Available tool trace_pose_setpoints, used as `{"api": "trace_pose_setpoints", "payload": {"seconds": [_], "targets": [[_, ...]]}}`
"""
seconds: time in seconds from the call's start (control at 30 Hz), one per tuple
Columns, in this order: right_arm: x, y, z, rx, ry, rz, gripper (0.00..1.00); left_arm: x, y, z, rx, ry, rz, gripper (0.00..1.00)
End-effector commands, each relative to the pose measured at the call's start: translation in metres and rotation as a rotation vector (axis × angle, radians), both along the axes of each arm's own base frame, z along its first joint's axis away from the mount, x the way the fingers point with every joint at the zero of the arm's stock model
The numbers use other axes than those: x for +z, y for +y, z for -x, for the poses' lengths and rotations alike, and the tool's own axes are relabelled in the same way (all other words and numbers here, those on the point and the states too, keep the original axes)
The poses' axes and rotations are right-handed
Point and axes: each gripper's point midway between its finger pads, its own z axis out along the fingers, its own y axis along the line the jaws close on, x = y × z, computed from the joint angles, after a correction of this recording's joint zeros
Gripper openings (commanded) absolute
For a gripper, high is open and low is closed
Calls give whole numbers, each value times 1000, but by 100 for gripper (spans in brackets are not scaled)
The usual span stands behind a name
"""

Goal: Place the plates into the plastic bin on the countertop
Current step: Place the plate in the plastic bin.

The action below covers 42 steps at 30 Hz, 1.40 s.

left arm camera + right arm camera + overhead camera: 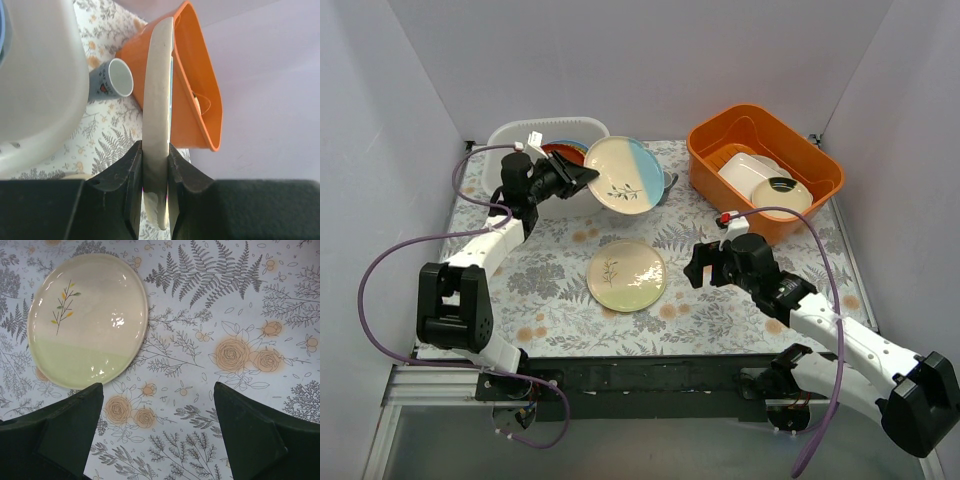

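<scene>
Cream-and-light-blue plate [622, 175] hangs tilted just right of the translucent plastic bin [510, 132], rim pinched by the left gripper [156, 167]; the right gripper [157, 427] gapes empty farther right, above the bench [560, 300].

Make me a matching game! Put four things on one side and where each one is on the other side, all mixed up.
1. blue plate
2. green plate
3. white dish
4. cup

A. inside the orange bin
B. lying flat on the countertop
C. held in the left gripper
D. standing beside the orange bin

Pairs: 1-C, 2-B, 3-A, 4-D
</scene>
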Motion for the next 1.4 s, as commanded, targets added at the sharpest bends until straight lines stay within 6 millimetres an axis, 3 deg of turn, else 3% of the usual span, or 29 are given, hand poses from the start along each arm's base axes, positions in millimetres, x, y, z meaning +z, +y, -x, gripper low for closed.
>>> {"api": "trace_pose_setpoints", "payload": {"seconds": [0.0,0.47,0.77,1.1,1.17,1.37], "targets": [[-2,4,-1,20,-7,-16,98,85,-1,-6,-34,-218,76,0],[-14,0,8,32,19,-1,98,89,20,-20,35,-210,108,0],[-21,5,11,59,40,-11,98,97,46,-39,126,-204,115,0],[-24,3,10,55,41,3,98,84,68,-56,202,-157,137,0],[-26,4,11,56,47,0,98,85,86,-60,242,-161,137,0],[-30,5,10,63,54,3,98,82,107,-66,296,-153,162,0]]}}
